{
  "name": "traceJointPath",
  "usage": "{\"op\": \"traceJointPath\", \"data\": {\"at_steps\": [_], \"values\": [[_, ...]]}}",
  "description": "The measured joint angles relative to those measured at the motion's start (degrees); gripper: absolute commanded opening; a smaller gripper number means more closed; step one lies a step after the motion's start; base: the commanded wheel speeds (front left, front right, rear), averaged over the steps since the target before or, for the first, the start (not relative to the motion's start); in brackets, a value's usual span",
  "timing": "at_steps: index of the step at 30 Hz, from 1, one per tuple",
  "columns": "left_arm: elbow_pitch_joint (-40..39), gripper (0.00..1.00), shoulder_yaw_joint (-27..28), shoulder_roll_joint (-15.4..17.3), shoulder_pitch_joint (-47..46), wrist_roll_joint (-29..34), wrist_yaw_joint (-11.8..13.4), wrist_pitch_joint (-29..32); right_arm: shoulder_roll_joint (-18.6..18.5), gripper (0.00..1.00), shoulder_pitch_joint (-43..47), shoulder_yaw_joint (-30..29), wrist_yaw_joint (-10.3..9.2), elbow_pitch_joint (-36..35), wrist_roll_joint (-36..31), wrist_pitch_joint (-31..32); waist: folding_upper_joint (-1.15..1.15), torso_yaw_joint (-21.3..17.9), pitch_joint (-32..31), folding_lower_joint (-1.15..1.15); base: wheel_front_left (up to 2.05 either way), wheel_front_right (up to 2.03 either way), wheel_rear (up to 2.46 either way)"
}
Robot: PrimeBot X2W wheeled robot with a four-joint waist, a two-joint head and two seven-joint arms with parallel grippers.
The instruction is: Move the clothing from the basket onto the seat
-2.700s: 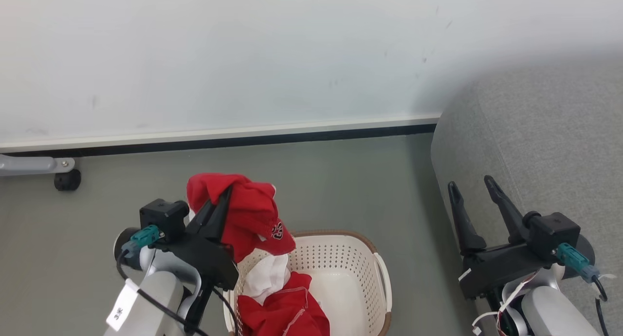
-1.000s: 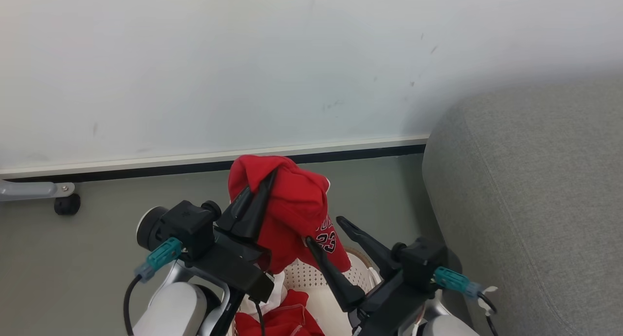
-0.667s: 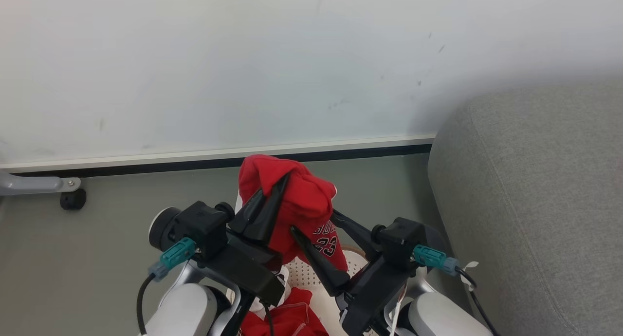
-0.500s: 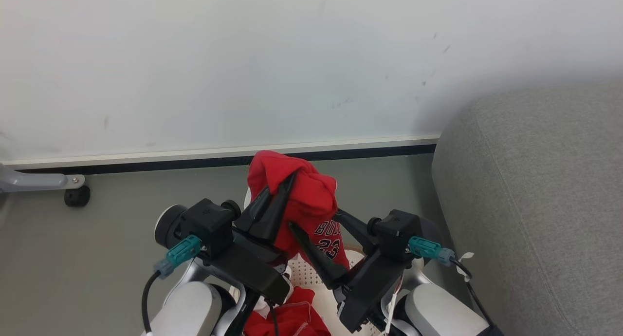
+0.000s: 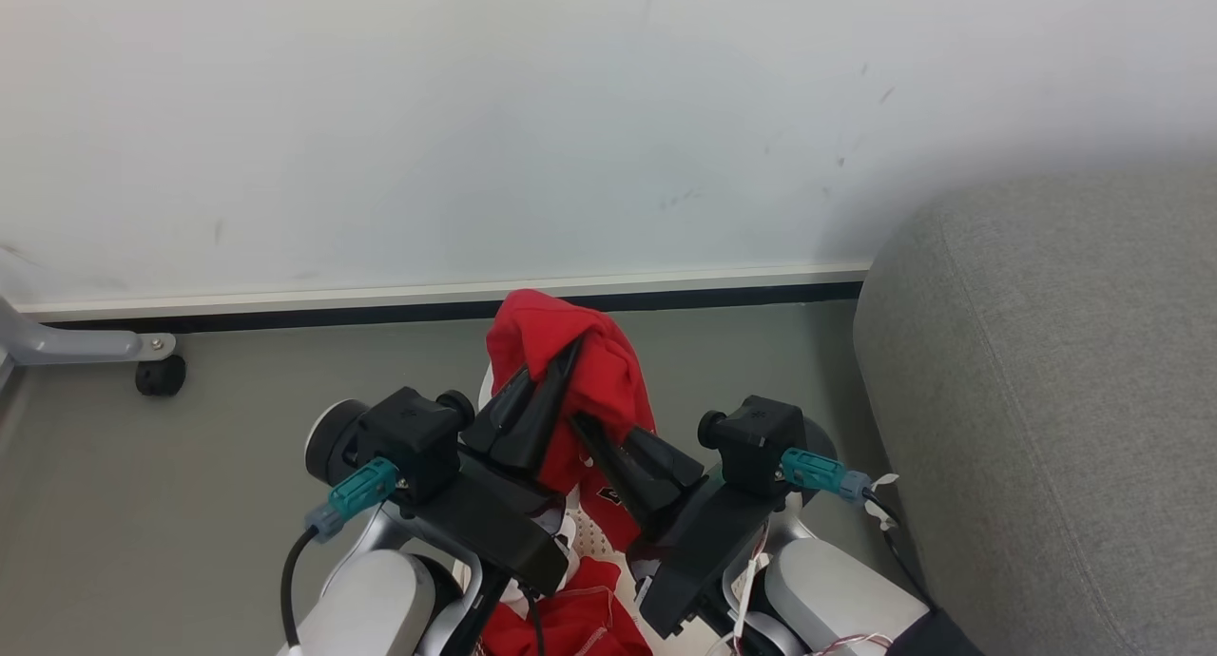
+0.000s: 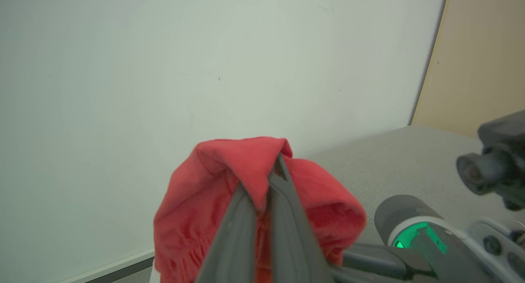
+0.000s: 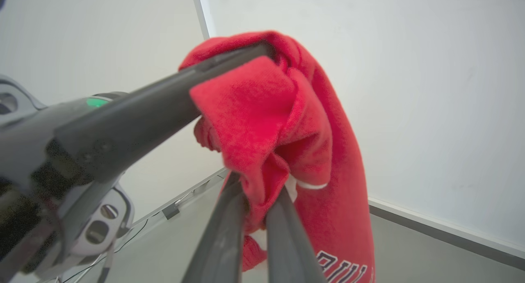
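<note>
At the bottom centre of the head view, more red clothing is seen lying in the basket, whose perforated wall is glimpsed between the two arms. Just above, the red jersey is held lifted clear of the basket. Its top fold is clenched by the left tool, and a lower fold is pinched by the right tool, whose fingers are closed on the cloth in the right wrist view.

Only thin folds are caught, so the jersey could be lost from either grip if it is swung quickly. The hanging tail could be dragged across the basket rim or the pieces below. The two tools are set very near each other, and a knock between them is possible.

The seat fills the right of the frame, well apart from the jersey, with bare floor between and nothing in the way. Cloth released near its rounded edge might slide off. Farther back, a caster stands at the left edge, below the baseboard and the wall.
</note>
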Motion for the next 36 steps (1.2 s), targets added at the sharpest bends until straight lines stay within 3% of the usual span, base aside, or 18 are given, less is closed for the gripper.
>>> {"op": "traceJointPath", "data": {"at_steps": [3, 6, 7, 8, 15, 36], "values": [[0.0, 0.00, 0.0, 0.2, 0.0, 0.0, 0.0, 0.2, 0.0, 0.00, -0.3, 0.1, -0.42, 0.9, 0.5, -0.8, 0.00, -0.1, 0.0, 0.00, 0.00, 0.00, 0.00], [-0.2, 0.44, 0.0, 0.4, 0.0, 0.0, 0.0, 0.2, 0.0, 0.00, -0.9, -0.4, -0.42, 1.9, 0.8, -1.6, 0.00, -0.3, -0.1, 0.00, 0.00, 0.00, 0.00], [-0.3, 0.76, 0.0, 0.6, 0.0, 0.0, 0.0, 0.2, 0.0, 0.00, -1.1, -0.8, -0.43, 2.3, 0.9, -2.1, 0.00, -0.3, -0.2, 0.00, 0.00, 0.00, 0.00], [-0.5, 0.99, 0.1, 0.8, 0.0, 0.0, 0.0, 0.2, 0.0, 0.00, -1.1, -1.2, -0.43, 2.6, 0.9, -2.5, 0.00, -0.4, -0.2, 0.00, 0.00, 0.00, 0.00], [-2.0, 1.00, -0.5, 1.7, 0.8, 0.0, -0.1, 0.7, -0.2, 0.00, -1.4, -3.8, -0.43, 5.0, 0.9, -4.4, 0.00, -0.9, -0.5, 0.00, 0.00, 0.00, 0.00], [-4.3, 1.00, -6.5, 5.2, 7.6, 2.6, -1.4, 4.5, -5.3, 0.00, -2.2, -8.7, -1.34, 9.5, 1.0, -6.7, 0.00, -2.8, 0.6, -0.01, 0.00, 0.00, 0.00]]}}
